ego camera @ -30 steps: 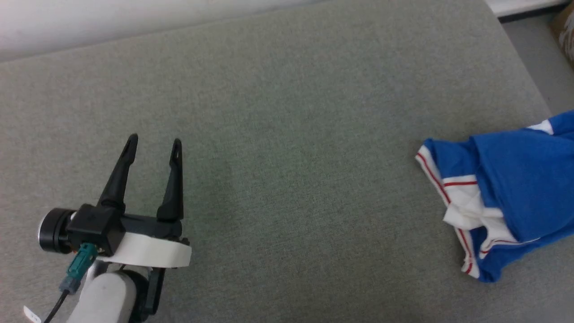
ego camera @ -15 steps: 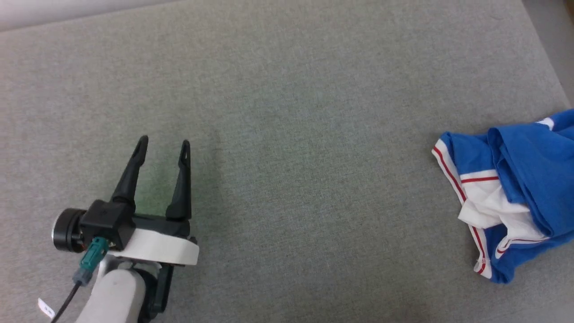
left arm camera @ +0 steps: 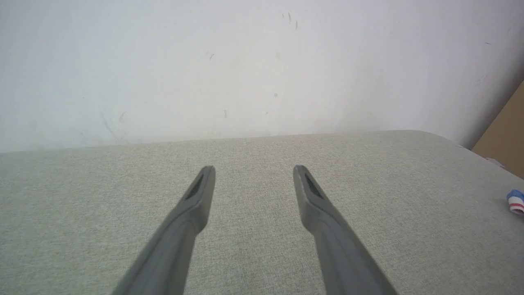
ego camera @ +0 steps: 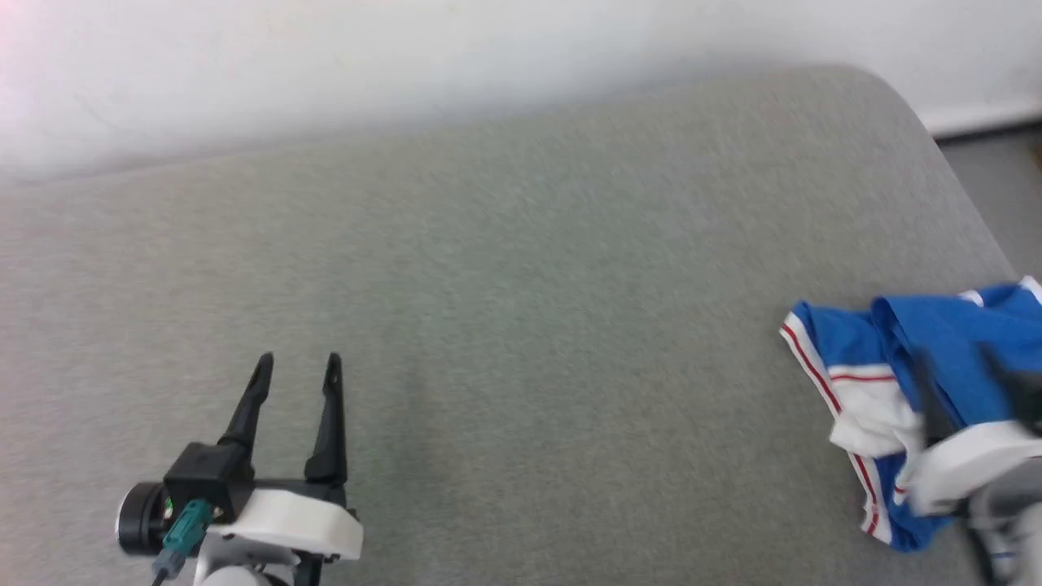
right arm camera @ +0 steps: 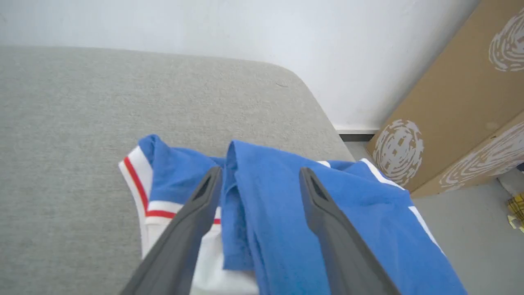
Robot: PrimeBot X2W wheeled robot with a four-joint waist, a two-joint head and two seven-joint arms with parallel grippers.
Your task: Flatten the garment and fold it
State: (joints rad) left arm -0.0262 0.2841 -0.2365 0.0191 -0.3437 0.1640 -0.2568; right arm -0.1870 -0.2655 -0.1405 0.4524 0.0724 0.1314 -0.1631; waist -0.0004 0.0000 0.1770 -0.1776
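Matt grey woven cloth, finely textured, over the bench. Soft jersey knit, matt, on the blue garment. Smooth matt dark plastic on the jaws of the left gripper, smooth white plastic shell behind. Matt brown cardboard box with pale print; matt, scuffed white wall.

The garment is royal blue, with white sleeve cloth and white trim carrying thin red stripes. The desk is a muted grey-green weave with a fine fleck. The left end effector has black fingers, a white band at its base and a teal connector. The right end effector shows dark grey. The wall is plain white with a few faint dark marks. The cardboard boxes are tan, printed with white whorl patterns, and the floor is grey.
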